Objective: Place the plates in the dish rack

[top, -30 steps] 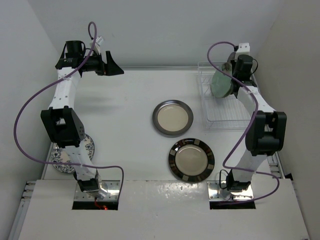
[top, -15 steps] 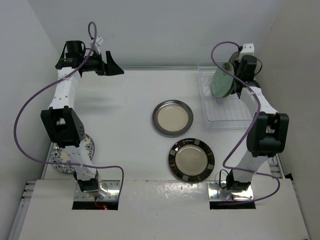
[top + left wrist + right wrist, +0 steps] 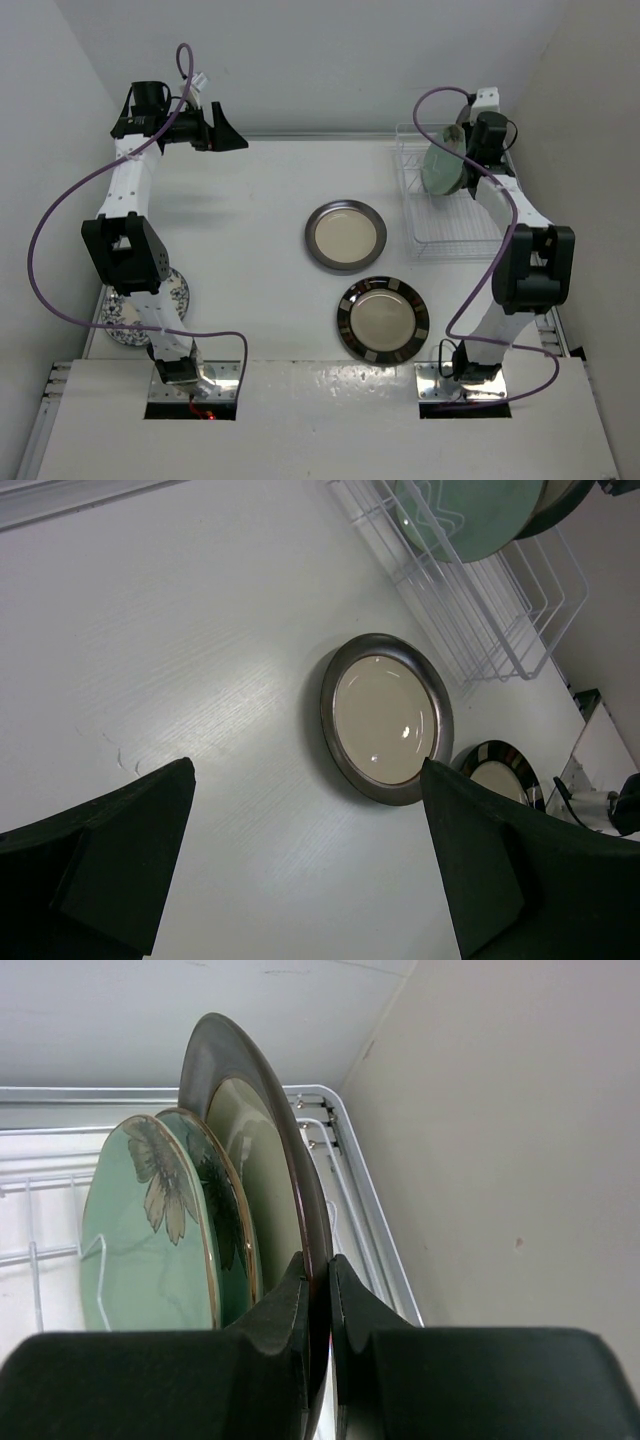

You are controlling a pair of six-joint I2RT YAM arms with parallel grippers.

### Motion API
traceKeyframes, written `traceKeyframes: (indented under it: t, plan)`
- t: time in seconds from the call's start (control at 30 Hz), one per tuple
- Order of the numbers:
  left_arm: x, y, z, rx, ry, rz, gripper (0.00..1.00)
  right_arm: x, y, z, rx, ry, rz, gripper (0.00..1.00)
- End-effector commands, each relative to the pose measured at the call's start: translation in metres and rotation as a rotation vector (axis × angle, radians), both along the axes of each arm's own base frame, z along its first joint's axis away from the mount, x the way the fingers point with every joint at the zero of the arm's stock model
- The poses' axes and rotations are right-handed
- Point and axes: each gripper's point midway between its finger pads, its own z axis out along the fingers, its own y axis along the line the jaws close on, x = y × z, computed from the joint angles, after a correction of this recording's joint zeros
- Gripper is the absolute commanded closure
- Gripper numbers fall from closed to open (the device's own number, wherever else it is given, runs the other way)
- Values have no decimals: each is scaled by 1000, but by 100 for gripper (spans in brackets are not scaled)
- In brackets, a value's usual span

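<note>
Clamping the dark-grey rim of the standing cream plate (image 3: 250, 1150), the right gripper (image 3: 318, 1272) has one finger on each side of the edge, so it is grasping, not released. That plate stands upright on edge in the dish rack (image 3: 352, 1195), at the rack's far end by the back wall. Two mint-green plates stand in the rack just beside it. The front mint plate (image 3: 140, 1230) shows its flower mark to the wrist camera. The second mint plate (image 3: 228, 1215) sits between it and the cream one. All three are close together and roughly parallel; can't tell whether they touch.

The left gripper (image 3: 300, 870) has its fingers spread wide with nothing between them. It hangs in the air well apart from the rack, over the far left part of the table (image 3: 250, 200).

Three plates lie flat on the table outside the rack:
- The flat cream plate (image 3: 345, 235) has a grey rim, faces up, and lies near the rack's left side.
- The black-banded plate (image 3: 383, 320) lies left of the rack's near end, closer to the arm bases, just beside the flat cream plate but apart from it.
- The blue-floral plate (image 3: 178, 293) lies well apart from the rack at the table's left near edge, mostly hidden under the left arm.
</note>
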Motion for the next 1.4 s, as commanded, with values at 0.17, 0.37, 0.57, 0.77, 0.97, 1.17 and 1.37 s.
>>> traceKeyframes:
  t: [0.17, 0.37, 0.57, 0.77, 0.97, 1.17, 1.37]
  plan:
    - [-8, -2, 31, -4, -87, -15, 0, -2, -26, 117, -196, -295, -147, 100]
    - [-8, -2, 31, -4, -87, -15, 0, -7, -21, 138, -232, -348, -131, 100]
    - [-8, -2, 31, -4, -87, -15, 0, -7, -20, 131, -217, -337, -127, 100]
    - [-6, -2, 31, -4, -87, -15, 0, -5, -16, 134, -227, -333, -94, 100]
    - [-5, -1, 29, 2, -84, -7, 0, -14, -7, 97, -203, -274, -46, 100]
    - [-3, 3, 25, 30, -88, 11, 0, -11, -1, 69, -158, -230, -11, 100]
    - [-4, 6, 23, 52, -91, 20, 0, -13, -1, 44, -137, -193, -20, 100]
